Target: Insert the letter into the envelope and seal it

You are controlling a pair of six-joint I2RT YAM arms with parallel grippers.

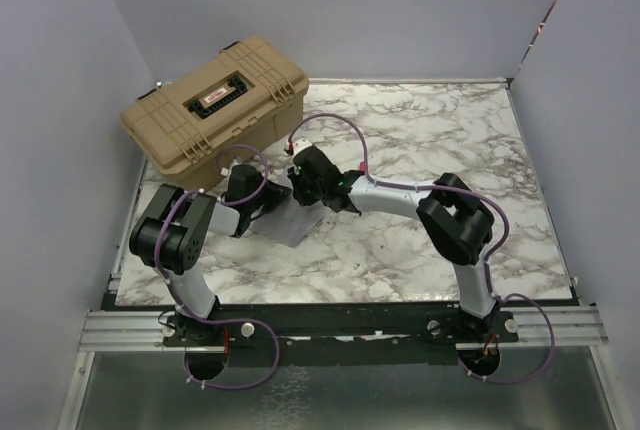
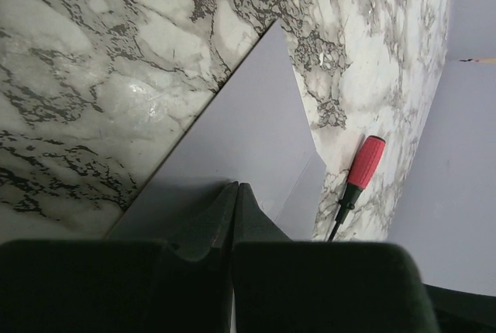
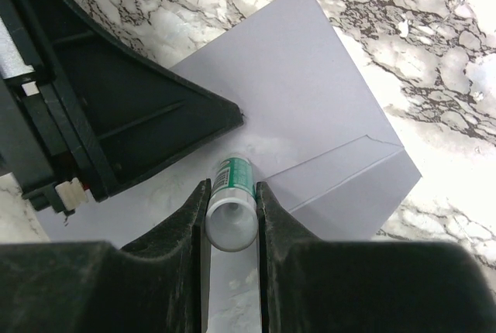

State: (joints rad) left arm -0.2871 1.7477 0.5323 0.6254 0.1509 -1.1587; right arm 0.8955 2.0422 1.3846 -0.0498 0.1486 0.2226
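The pale grey envelope (image 1: 291, 223) (image 2: 248, 116) (image 3: 310, 93) lies flat on the marble table, with a fold line near one end. My right gripper (image 3: 232, 187) (image 1: 320, 188) is shut on a green-and-white glue stick (image 3: 232, 203), whose far end points down at the envelope. My left gripper (image 2: 238, 187) (image 1: 270, 200) is shut, its tips together on or just over the envelope's surface. Its dark finger (image 3: 155, 112) shows beside the glue stick in the right wrist view. The letter is out of view.
A big tan hard-plastic case (image 1: 215, 100) stands at the table's back left corner. A red-handled screwdriver (image 2: 363, 164) lies on the marble just past the envelope. Grey walls close in the table (image 1: 450, 140) on three sides.
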